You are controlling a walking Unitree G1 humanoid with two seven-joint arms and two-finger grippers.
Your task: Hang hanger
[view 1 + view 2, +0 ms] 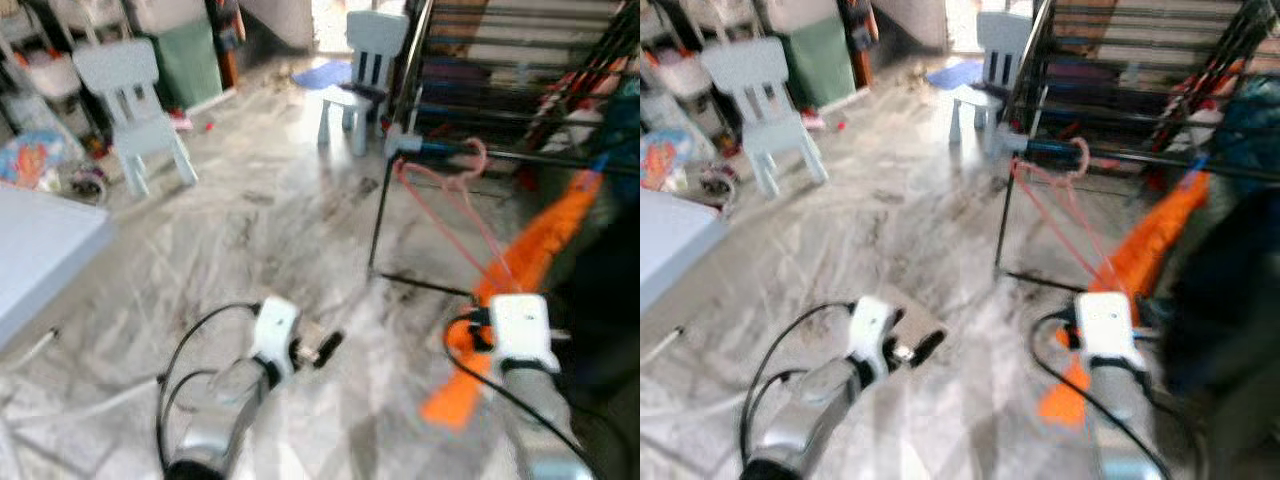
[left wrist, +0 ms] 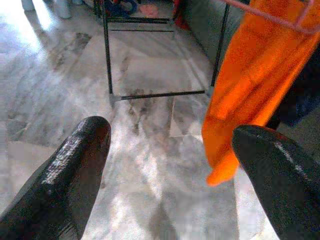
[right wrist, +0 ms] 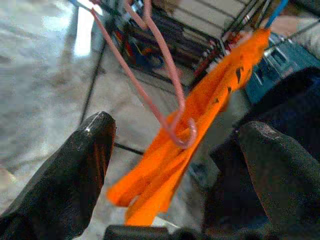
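Your pink wire hanger (image 1: 445, 195) in front of the orange cloth (image 1: 530, 255) hooks over the black metal drying rack's rail (image 1: 520, 155). The right gripper (image 3: 175, 165) is spread wide and empty just below it, dark hanging clothes (image 1: 600, 290) crowding beside. Your left gripper (image 2: 170, 165) is also released over marble floor (image 1: 270, 230), pale blue plastic chairs (image 1: 135, 105) well behind.

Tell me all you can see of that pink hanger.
The pink hanger looks like thin coated wire or plastic. Its hook curls over the dark rack rail, so it hangs tilted. An orange cloth hangs behind it. The right pincer is open, its fingers on either side of the hanger's looped end, apparently not touching it.
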